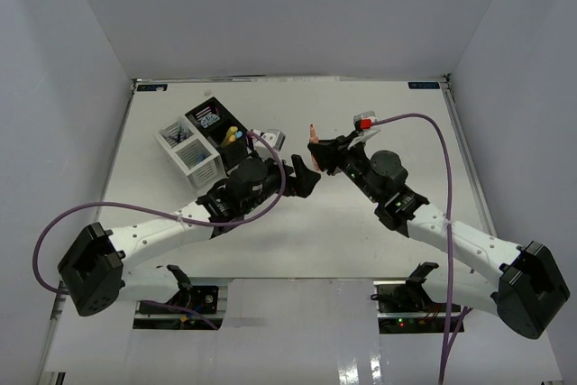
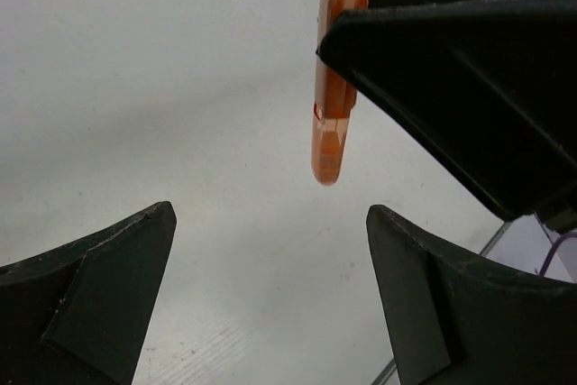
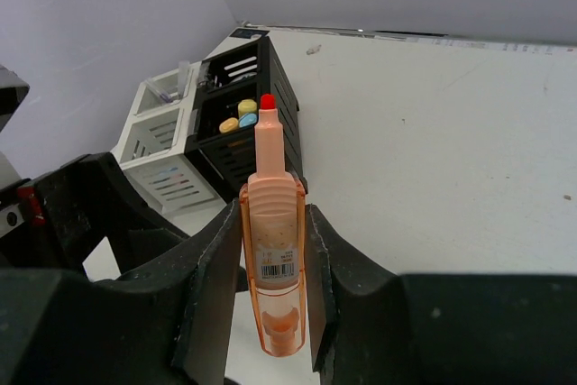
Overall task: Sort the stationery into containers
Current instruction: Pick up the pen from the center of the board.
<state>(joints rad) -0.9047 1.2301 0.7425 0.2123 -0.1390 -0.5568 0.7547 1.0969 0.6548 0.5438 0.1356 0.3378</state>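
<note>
organiser [image 1: 200,146]: far-left on table [image 1: 406,214] | highlighter [image 3: 273,250]: in right gripper [image 1: 317,155] jaws, right of organiser | left gripper [image 2: 270,212]: just beside highlighter

Right claw [image 3: 273,223]: two black fingers [image 3: 212,286] pressed against the sides of a translucent orange plastic highlighter [image 3: 272,259]. The highlighter is uncapped, its red tip points away from the camera, and a barcode label sits on the barrel.
White surface [image 3: 433,151]: carries a joined cluster of square slatted organiser compartments at far left.
Black taller compartments [image 3: 275,101]: one holds two yellow highlighter ends [image 3: 246,106] and one blue highlighter end [image 3: 248,120].
White lower compartments [image 3: 167,182]: joined to the black ones' left side; contents unclear.
</note>
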